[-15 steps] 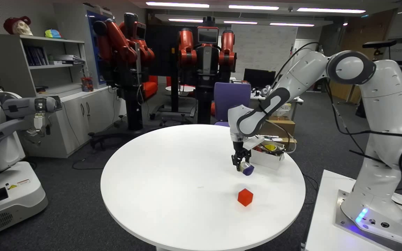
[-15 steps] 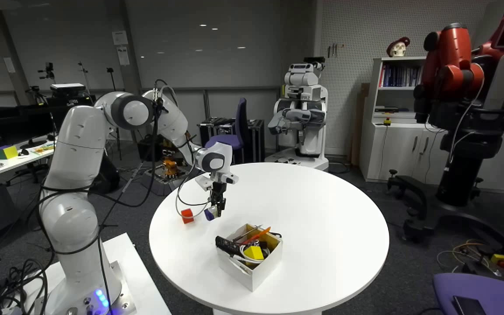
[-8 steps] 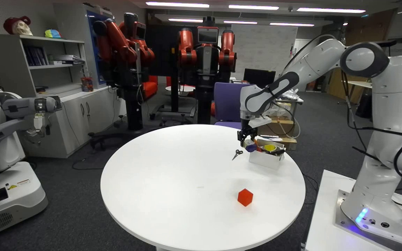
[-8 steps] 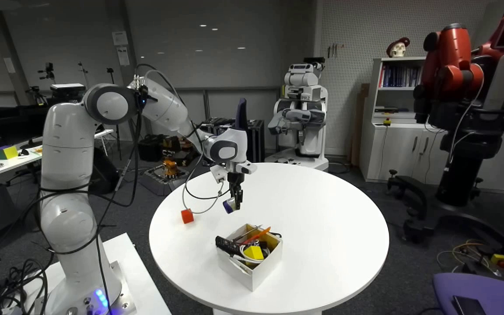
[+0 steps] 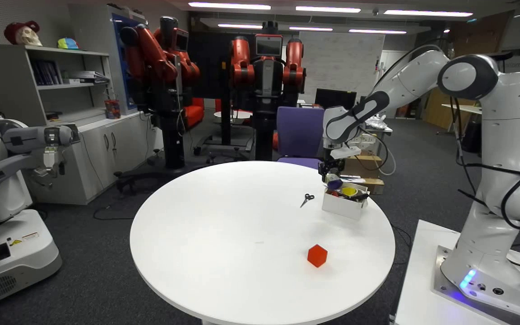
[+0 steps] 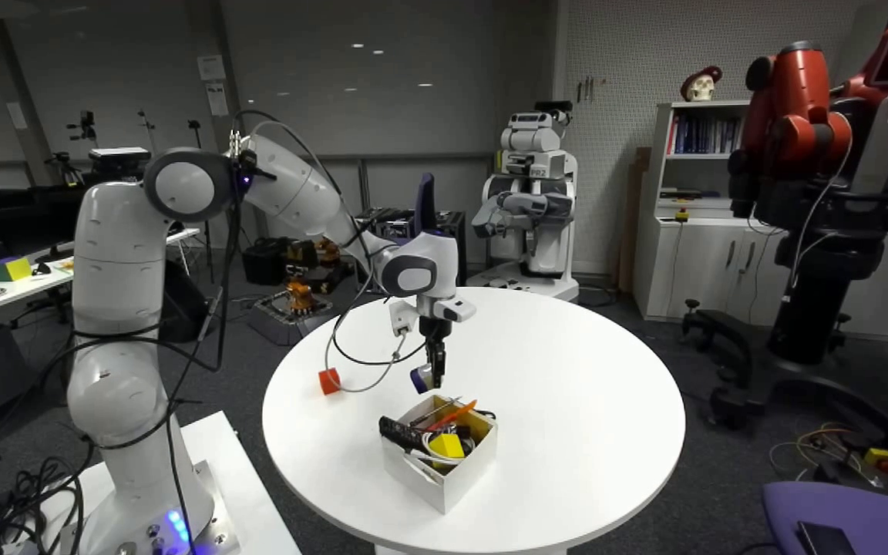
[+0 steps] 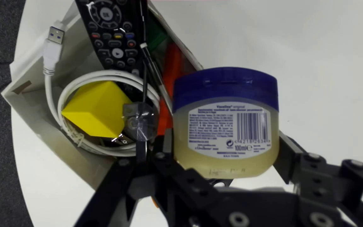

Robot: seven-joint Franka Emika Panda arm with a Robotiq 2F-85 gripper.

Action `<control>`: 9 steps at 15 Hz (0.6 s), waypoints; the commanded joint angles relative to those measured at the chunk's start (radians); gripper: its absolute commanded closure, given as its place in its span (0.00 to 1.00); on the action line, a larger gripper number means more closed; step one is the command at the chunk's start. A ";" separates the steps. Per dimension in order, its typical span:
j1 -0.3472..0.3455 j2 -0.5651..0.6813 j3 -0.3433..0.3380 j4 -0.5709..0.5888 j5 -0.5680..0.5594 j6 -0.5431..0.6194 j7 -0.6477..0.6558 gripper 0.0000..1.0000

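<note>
The big table [image 5: 224, 234] holds a full box [image 5: 342, 208]. Near the box's edge, the gripper [image 7: 227, 145] pinches a jar [image 7: 225, 121] in the air, so picking up looks done and letting go seems left. A small red block [image 5: 317, 256] sits well away from the jar.

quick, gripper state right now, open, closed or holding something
Gripper: closed on the blue-lidded Vaseline jar, holding it up off the table.
</note>
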 commanded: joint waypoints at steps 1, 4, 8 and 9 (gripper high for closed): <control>-0.021 0.015 -0.010 0.028 -0.008 -0.032 -0.002 0.48; -0.025 0.035 -0.020 0.034 -0.013 -0.037 0.005 0.48; -0.031 0.058 -0.054 0.042 -0.046 -0.036 0.026 0.48; -0.036 0.061 -0.064 0.045 -0.050 -0.036 0.028 0.48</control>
